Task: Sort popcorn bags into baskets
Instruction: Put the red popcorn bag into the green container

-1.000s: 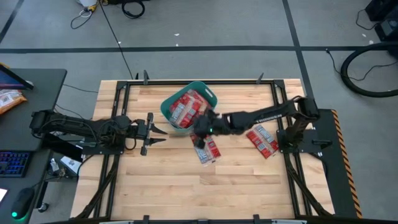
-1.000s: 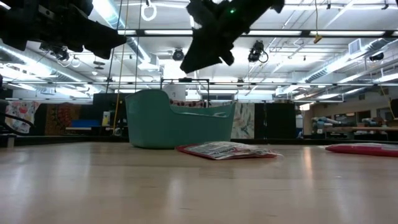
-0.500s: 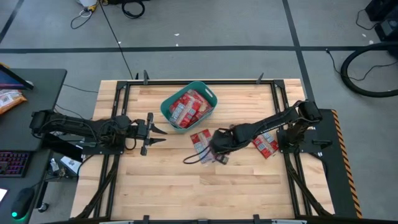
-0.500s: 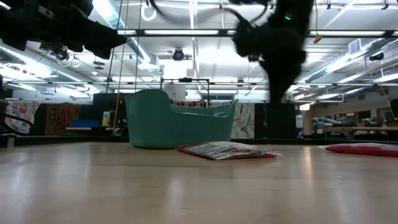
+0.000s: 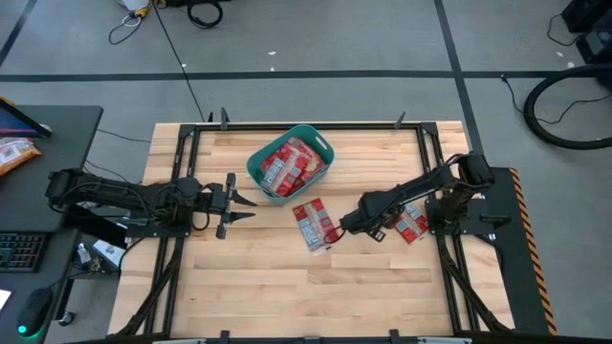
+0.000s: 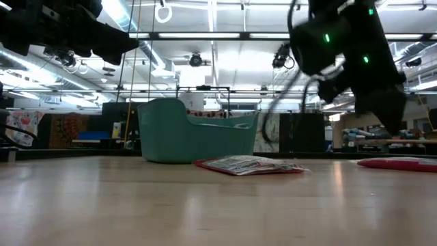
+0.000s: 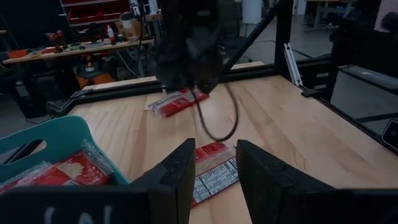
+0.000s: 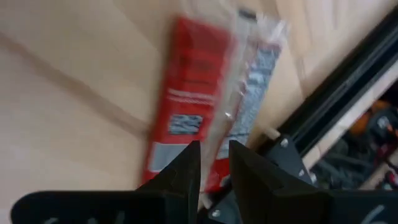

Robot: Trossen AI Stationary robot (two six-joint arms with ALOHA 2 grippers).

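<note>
High view: right tool [image 5: 346,227] sits between two loose popcorn bags on the bench [image 5: 249,287]; one bag [image 5: 314,225] just beside its tip toward the left arm, the other bag [image 5: 411,220] back by the right arm's base; basket [image 5: 256,164] already holds several.
Low view: near bag lies flat in front of the basket.
Left wrist view: left tool [image 7: 214,171] waits, fingers narrowly apart, empty, farther off.
Right wrist view: fingers narrowly apart, nothing held; a bag's long axis runs roughly in line with the fingers.
</note>
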